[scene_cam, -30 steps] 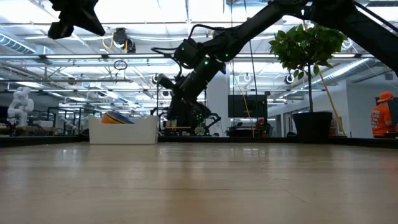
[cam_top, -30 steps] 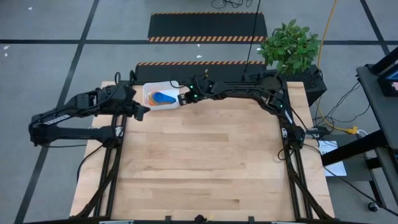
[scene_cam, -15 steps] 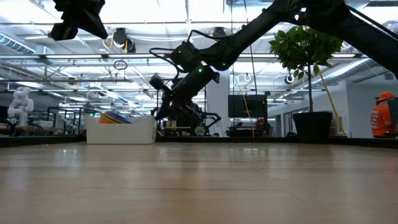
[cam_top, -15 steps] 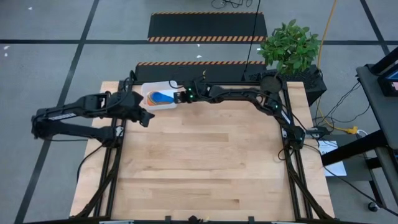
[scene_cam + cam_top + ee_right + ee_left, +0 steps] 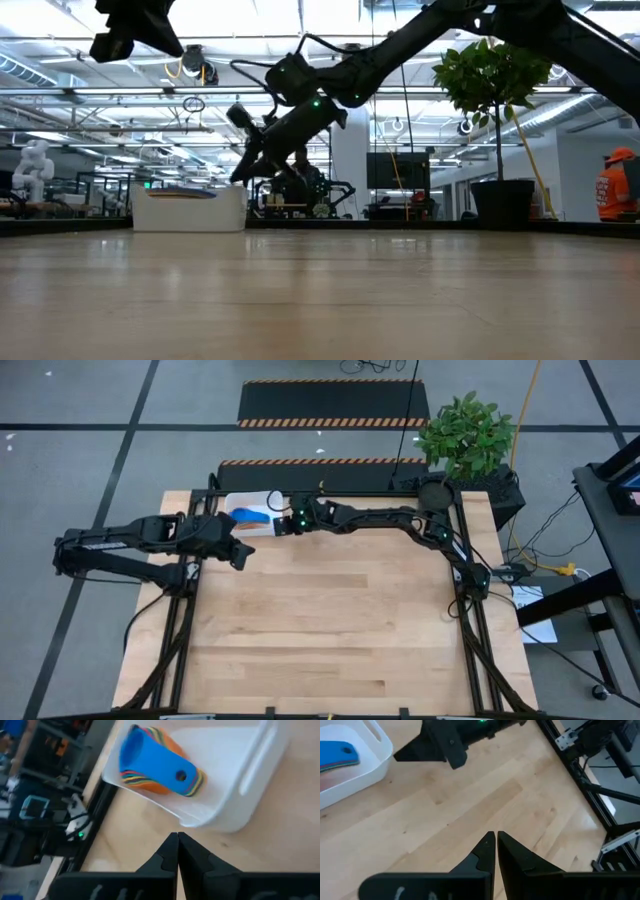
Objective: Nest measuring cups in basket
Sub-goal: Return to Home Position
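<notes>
Two arms reach over the wooden table (image 5: 330, 620) in the high view. The white basket (image 5: 245, 502) stands near the far left corner, with its long side along the far edge. The measuring cups (image 5: 254, 516) lie inside it as one nested stack with a blue one on top, and the long axis of the stack goes about left to right, along the basket. The right arm stretches low across the far side, and the right gripper (image 5: 279, 527) is just beside the right end of the basket. The left arm is bent, and the left gripper (image 5: 240, 557) hangs near the front side of the basket, over bare wood.

At table height, the basket sits flat, far back on the left. The right gripper slopes down toward it from the right, above the rim and not touching it.

From the left wrist, the two fingers are pressed together and empty. Farther off are a corner of the basket and a blue handle end.

From the right wrist, the fingers are also closed on nothing, and the tips point at a basket wall. The stacked handles (blue on top, coloured edges under it, an orange bowl below) point toward this gripper's side, the end with the hole nearer to it.
</notes>
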